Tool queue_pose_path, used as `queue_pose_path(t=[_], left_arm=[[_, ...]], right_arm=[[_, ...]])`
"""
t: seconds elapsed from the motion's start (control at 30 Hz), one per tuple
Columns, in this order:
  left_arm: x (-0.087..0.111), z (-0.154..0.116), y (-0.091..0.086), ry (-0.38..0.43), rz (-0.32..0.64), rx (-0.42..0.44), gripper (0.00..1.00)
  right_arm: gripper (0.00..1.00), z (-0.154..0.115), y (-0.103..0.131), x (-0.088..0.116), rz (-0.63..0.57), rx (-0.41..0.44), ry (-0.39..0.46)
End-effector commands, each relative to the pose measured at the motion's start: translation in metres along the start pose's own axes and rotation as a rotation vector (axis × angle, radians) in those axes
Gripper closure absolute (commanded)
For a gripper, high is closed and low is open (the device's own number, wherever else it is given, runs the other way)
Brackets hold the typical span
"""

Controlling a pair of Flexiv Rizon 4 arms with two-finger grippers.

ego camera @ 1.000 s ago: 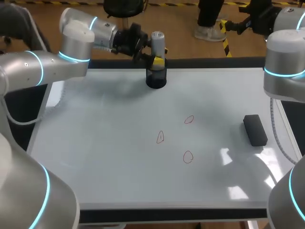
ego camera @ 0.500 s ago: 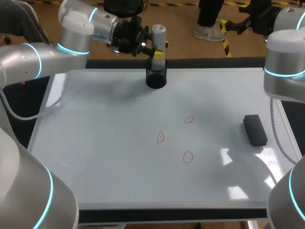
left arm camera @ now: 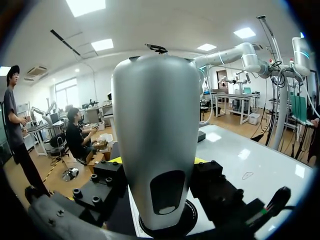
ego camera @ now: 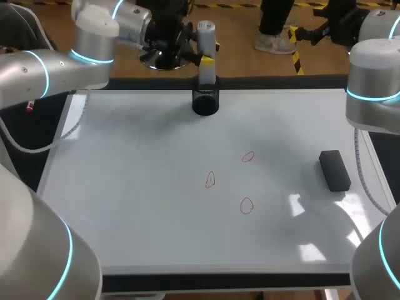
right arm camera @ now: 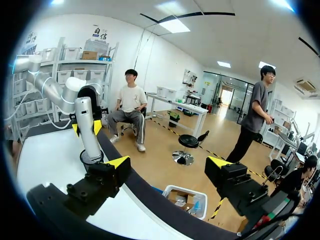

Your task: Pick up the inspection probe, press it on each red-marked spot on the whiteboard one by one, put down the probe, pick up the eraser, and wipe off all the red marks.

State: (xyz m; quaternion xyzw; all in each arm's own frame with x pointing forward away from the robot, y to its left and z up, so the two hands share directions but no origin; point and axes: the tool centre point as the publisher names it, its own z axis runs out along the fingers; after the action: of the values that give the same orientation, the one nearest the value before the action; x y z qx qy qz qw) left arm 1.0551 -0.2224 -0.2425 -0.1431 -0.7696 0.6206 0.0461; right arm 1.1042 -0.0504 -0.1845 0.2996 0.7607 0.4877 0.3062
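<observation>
The grey inspection probe (ego camera: 206,39) stands upright at the whiteboard's far edge, with my left gripper (ego camera: 206,61) shut on its body. Its lower end is at the mouth of the black round holder (ego camera: 205,103). In the left wrist view the probe (left arm camera: 157,135) fills the space between the fingers, above the holder (left arm camera: 165,229). Three red rings (ego camera: 248,156) (ego camera: 210,180) (ego camera: 246,205) are drawn mid-board. The black eraser (ego camera: 334,169) lies at the right. My right gripper (right arm camera: 169,170) is open and empty off the far right corner, and its view takes in the probe (right arm camera: 89,125).
The whiteboard (ego camera: 137,187) covers nearly the whole table top. Its left half and front part are bare. My right arm (ego camera: 375,69) stands over the board's far right corner.
My left gripper has risen with the probe, drawing it up from the holder. The right arm, the eraser and the marks are as before.
</observation>
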Motion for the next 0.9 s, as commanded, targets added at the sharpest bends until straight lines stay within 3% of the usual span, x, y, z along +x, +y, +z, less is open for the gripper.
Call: queue_pose_path(t=[0.03,0.9], left_arm=[[0.009,-0.005,-0.006,-0.02,0.002,-0.011,1.0],[0.017,-0.011,-0.053,0.005,0.041,-0.007,1.0]], right_arm=[[0.0,0.0,0.0,0.0,0.0,0.0,0.0],[0.0,0.0,0.0,0.0,0.0,0.0,0.0]])
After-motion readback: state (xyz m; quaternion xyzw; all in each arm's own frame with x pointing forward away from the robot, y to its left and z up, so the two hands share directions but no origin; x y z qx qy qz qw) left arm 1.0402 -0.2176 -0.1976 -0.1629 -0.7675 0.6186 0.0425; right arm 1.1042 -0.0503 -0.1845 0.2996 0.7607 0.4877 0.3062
